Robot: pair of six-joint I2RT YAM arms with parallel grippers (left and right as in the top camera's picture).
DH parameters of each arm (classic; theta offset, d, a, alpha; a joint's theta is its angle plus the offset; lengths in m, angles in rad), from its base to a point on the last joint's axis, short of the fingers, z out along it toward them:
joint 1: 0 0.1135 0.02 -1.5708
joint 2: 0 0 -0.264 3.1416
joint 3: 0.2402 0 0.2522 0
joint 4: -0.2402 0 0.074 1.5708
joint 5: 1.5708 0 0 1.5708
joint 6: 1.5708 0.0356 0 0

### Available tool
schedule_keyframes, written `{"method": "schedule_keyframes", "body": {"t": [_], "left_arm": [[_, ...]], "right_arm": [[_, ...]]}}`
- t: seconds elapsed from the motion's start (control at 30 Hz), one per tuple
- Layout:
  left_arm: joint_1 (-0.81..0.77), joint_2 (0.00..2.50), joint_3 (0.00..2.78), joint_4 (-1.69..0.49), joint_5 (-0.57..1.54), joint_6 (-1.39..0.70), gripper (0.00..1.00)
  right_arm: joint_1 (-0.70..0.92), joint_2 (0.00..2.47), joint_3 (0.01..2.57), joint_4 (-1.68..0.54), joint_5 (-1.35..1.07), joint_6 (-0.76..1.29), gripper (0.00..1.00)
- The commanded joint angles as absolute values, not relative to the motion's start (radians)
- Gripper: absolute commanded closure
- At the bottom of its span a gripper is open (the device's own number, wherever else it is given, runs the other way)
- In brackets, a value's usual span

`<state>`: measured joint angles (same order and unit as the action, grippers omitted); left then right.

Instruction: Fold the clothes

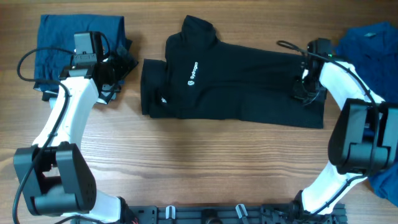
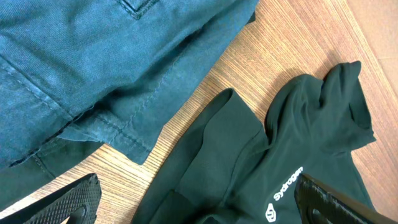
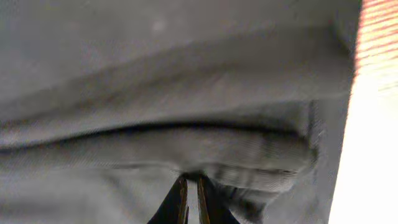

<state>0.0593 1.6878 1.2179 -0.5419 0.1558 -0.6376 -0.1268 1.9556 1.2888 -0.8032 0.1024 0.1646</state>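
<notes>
The black short-sleeved shirt lies across the middle of the table, folded into a long band, with a sleeve at the back left and a white logo. My right gripper sits on the shirt's right end. In the right wrist view its fingers are pinched shut on a fold of the shirt's fabric. My left gripper is open and empty, just left of the shirt's folded sleeve. In the left wrist view its fingers are spread wide above the shirt.
A folded blue garment lies at the back left under the left arm and also shows in the left wrist view. More blue garments are heaped at the right edge. Bare wooden table stretches in front of the shirt.
</notes>
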Motion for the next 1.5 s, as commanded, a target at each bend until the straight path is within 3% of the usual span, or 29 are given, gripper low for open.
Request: {"method": "schedule_keyframes", "body": {"t": [0.0,0.17,0.37,0.57,0.8,1.47], "left_arm": [[0.057,1.690,1.216,-0.542,0.167,-0.637,0.00],[0.057,1.690,1.216,-0.542,0.167,-0.637,0.00],[0.057,1.690,1.216,-0.542,0.167,-0.637,0.00],[0.057,1.690,1.216,-0.542,0.167,-0.637,0.00],[0.057,1.690,1.216,-0.542,0.167,-0.637,0.00],[0.057,1.690,1.216,-0.542,0.167,-0.637,0.00]], "right_arm": [[-0.157,1.940,1.254,-0.778,0.074,0.186,0.93],[-0.162,1.940,1.254,-0.694,0.184,0.171,0.92],[-0.162,1.940,1.254,-0.522,0.130,0.159,0.91],[-0.162,1.924,1.357,-0.771,0.025,0.157,0.94],[-0.162,1.894,1.356,-0.917,0.025,0.188,0.91],[-0.172,1.991,1.249,-0.772,0.076,0.226,0.93]]}}
